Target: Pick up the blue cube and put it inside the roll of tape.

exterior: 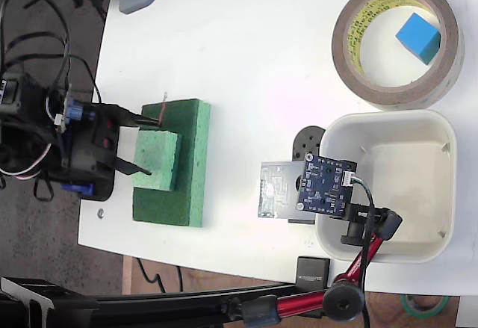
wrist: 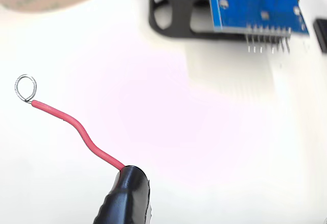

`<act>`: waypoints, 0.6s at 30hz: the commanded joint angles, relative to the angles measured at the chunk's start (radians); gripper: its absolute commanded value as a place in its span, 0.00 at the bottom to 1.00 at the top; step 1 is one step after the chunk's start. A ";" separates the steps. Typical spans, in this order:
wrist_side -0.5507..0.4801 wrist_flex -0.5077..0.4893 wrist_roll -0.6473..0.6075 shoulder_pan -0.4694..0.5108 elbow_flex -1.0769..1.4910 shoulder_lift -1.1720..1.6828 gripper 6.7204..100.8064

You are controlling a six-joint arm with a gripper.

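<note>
1. I see the white worktop (exterior: 246, 59) filling most of the fixed view.
2. The white tub (exterior: 388, 182) stands at lower right, a blue circuit board (exterior: 326, 184) on a red clamp arm at its left rim.
3. The green sponge block (exterior: 173, 162) lies at left.
4. The roll of tape (exterior: 396, 42) lies flat at upper right.
5. My end effector (exterior: 138, 145) sits at the left edge, fingers spread, one tip over the sponge's lighter top piece and the other just beyond its edge; a red wire (wrist: 76, 129) with a ring (wrist: 25, 89) juts from one finger.
6. The blue cube (exterior: 419, 36) rests inside the roll, well apart from the end effector.

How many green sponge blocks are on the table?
2: a large dark green slab near the table's left edge, and a smaller light green block lying on it. None seem hidden.
</note>
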 commanded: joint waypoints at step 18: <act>0.005 -0.035 -0.020 0.020 0.089 0.003 0.99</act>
